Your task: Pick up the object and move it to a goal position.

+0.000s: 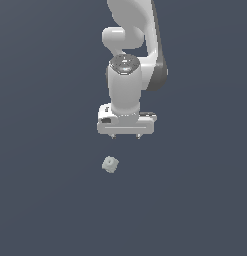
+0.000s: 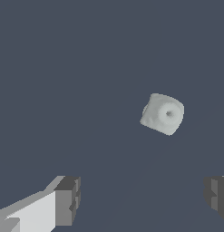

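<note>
Exterior view: the white Panda arm (image 1: pixel 129 55) comes down from the upper edge of the frame, wrist pointed straight downward, ending in the gripper (image 1: pixel 125 136) with its wide pale body and two short finger stubs showing underneath. The fingers are spread wide apart, nothing between them — the pincer is released and empty. Below it, and slightly toward the exterior view's left, lies the object (image 1: pixel 110 164), a tiny pale grey-white blocky piece with a small round knob on top, far smaller than the gripper. It sits on the flat dark blue-grey surface (image 1: pixel 50 200), clear of the gripper, with a visible gap of bare surface between the finger stubs and the piece. Its edges sit askew to the frame, turned at an angle rather than square to the gripper body. Wrist view: the same object (image 2: pixel 163 113) seen from above, rounded corners, the knob showing as a small ring with a darker centre. Both fingertips appear at the edge of this view — one grey pad (image 2: pixel 68 200) on a white finger body, the other pad (image 2: pixel 217 195) partly cut off by the frame. The piece lies outside the span between them, not touching either pad. Whether the gripper is high or low above the surface cannot be judged.
</note>
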